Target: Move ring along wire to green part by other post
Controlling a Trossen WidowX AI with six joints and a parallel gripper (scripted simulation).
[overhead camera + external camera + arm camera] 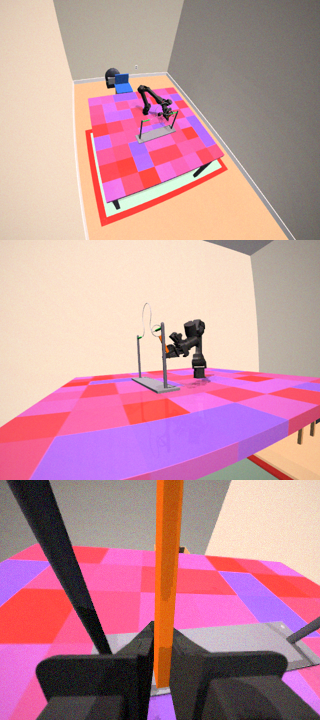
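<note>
1. Gripper (167, 118) (166, 353) (158, 625): clenched on orange handle (163, 344) (167, 580).
2. Ring (152, 329): at the green part (157, 329) beside the nearer post (163, 356), exterior view.
3. Brands, labels, writing: none legible.
</note>
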